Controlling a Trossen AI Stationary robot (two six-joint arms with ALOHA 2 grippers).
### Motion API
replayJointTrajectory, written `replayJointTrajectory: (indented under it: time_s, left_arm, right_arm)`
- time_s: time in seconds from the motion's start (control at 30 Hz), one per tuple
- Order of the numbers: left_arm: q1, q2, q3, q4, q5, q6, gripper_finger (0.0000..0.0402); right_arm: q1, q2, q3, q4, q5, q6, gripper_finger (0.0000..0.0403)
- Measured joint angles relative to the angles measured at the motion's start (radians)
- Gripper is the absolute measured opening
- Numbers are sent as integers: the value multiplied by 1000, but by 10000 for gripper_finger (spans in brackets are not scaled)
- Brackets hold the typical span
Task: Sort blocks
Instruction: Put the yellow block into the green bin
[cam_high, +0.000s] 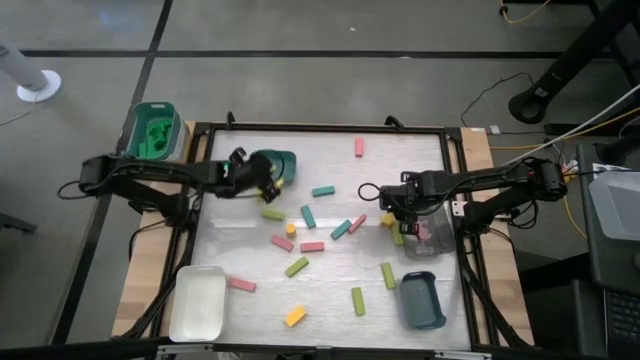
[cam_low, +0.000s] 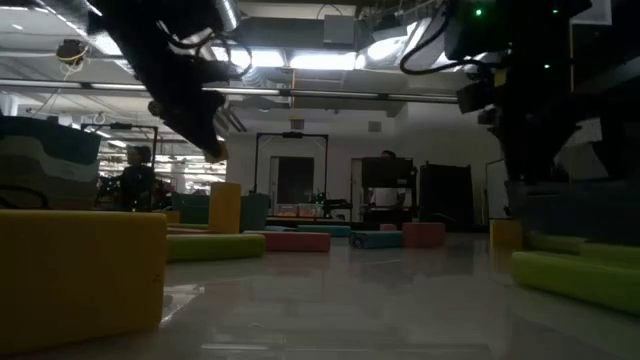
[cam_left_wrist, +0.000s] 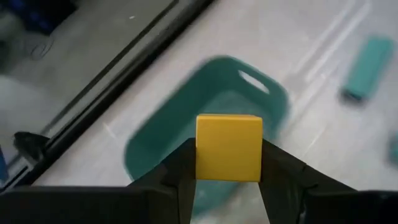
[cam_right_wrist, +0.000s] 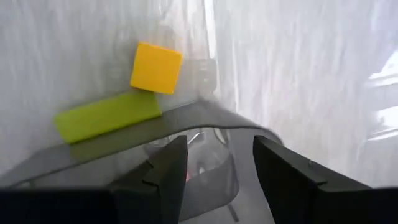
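The table (cam_high: 330, 290) shows a pale, glossy, streaked top. The yellow cube (cam_left_wrist: 229, 148) looks smooth and matt. The clear tray (cam_right_wrist: 186, 134) appears glossy plastic.

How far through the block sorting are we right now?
Early on. Done: a pink block seems to lie in the clear tray under the open right gripper. In hand: the left gripper holds a yellow cube above the teal tray. Left: most blocks lie loose on the table, and the white tray and grey tray look empty.
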Motion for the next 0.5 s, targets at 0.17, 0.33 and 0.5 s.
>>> replayJointTrajectory:
  time_s: [0.17, 0.33, 0.5]
  left_arm:
    - [102, 0, -1, 55, 81, 0, 127]
    - [149, 0, -1, 54, 114, 0, 127]
    - [153, 0, -1, 45, 116, 4, 127]
  right_arm:
    - [0, 0, 0, -59, -18, 47, 186]
    - [0, 0, -2, -154, -7, 145, 186]
    - [0, 0, -52, -185, -29, 249, 186]
